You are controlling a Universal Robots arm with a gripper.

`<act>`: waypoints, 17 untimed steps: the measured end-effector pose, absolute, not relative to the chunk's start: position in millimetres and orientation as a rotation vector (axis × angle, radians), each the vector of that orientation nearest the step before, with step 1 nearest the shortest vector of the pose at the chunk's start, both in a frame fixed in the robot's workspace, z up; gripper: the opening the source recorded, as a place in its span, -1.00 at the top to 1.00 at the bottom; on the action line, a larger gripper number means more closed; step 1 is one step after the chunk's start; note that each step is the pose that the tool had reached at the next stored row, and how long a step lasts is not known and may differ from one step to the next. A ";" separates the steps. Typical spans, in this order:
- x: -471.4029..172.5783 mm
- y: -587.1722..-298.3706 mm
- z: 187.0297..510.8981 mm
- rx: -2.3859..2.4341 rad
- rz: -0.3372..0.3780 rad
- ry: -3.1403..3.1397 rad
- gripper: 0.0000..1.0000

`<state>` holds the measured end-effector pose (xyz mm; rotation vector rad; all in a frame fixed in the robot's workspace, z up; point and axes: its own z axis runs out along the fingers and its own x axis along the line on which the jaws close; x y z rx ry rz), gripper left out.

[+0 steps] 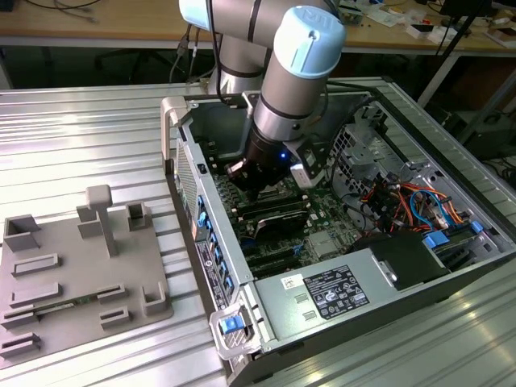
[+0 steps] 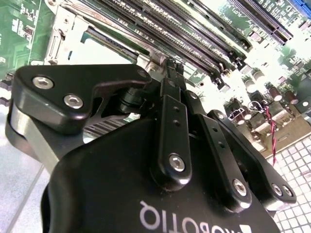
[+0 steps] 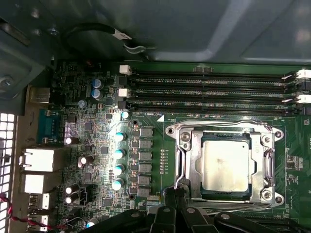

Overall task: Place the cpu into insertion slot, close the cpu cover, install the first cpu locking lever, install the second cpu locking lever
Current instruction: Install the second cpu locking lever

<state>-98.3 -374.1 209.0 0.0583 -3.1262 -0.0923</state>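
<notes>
Here I am seeing the black gripper (image 3: pixel 175 194), jaws pressed together empty, touching the thin silvery cover frame (image 3: pixel 187 160) lying over the square silvery chip (image 3: pixel 226 161).

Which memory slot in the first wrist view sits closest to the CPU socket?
The fourth memory slot, the one running right beside the cpu cover, is closest. The other three long black slots lie farther off, toward the grey case wall.
</notes>
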 end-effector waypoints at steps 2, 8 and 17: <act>-98.2 -373.8 211.7 0.058 -0.092 -3.126 0.79; -98.3 -373.6 231.3 0.058 -0.092 -3.126 0.79; -63.7 -373.1 242.8 0.058 -0.090 -3.125 0.79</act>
